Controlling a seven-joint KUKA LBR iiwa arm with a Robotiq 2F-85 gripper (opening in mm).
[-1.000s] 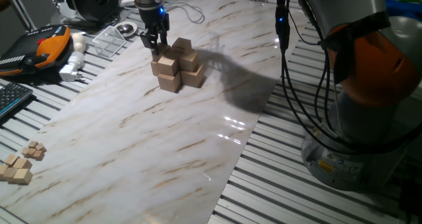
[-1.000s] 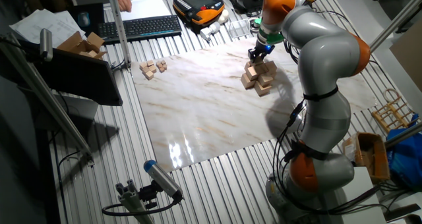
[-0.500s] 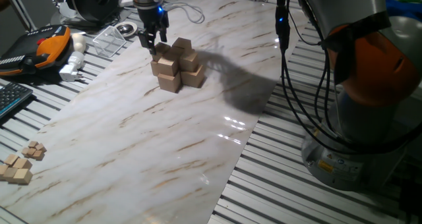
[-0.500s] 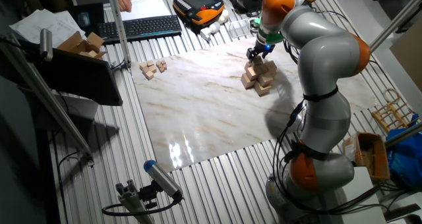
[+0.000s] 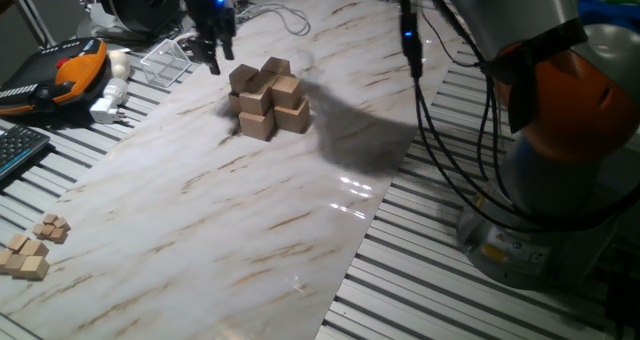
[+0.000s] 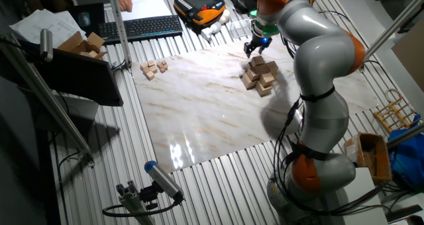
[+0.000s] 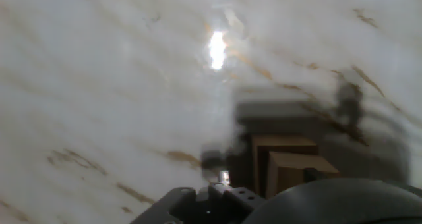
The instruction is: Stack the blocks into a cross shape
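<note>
The blocks [image 5: 265, 102] stand as one tight stacked pile on the far part of the marble board [image 5: 210, 210], nearer its far left edge than its right one; in the other fixed view the same pile [image 6: 259, 75] sits close to the board's [image 6: 199, 112] edge away from the robot's base. Most of the board lies bare between the pile and the near edge, so the widest free stretch runs toward the front, while the slatted table [image 5: 450, 280] rings the board on all sides. Just past the far left edge, a clear tray [image 5: 170, 58], a white plug [image 5: 108, 102] and an orange handset [image 5: 70, 68] crowd the slats. A small cluster of tiny cubes [image 5: 30, 248] lies on the board at its near left corner, well apart from the pile. The gripper [image 5: 213, 52] hangs above the board's far left edge, up and to the left of the pile and clear of it, fingers pointing down; in the other fixed view it [image 6: 256, 46] sits just beyond the pile. Its jaws stand well open with nothing between them. The arm [image 6: 311, 59] arches over from its base [image 6: 311, 179] beside the board. The hand view is blurred; it shows marble and the tops of two blocks [image 7: 290, 161] low right.
</note>
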